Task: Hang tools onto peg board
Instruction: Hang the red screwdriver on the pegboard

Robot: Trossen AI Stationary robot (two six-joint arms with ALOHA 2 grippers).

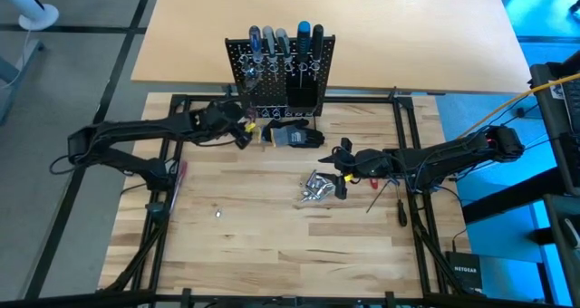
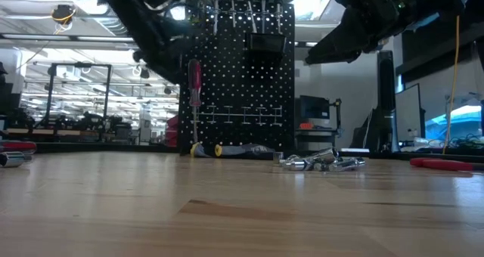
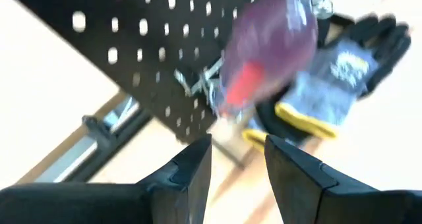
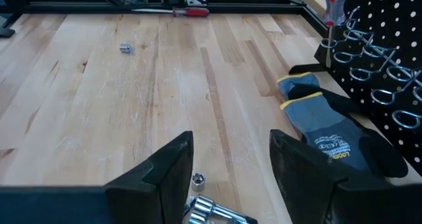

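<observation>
Screwdriver at the peg board

Left gripper (image 3: 237, 168) stands with fingers apart, empty, just below a blurred red screwdriver (image 3: 267, 49) at the peg board (image 3: 132, 46). Only the low view shows that screwdriver standing upright against the board's left edge. Right gripper (image 4: 231, 168) is parted, empty, over silver pieces (image 4: 211, 207) near gloves (image 4: 336, 135) at the board's foot; its view shows the ring holders (image 4: 369, 66).

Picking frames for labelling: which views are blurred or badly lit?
Left wrist view: the red-handled screwdriver is smeared, glove soft. Low view: arms silhouetted against bright ceiling lights, peg board dark. High and right wrist views: evenly lit, sharp.
</observation>
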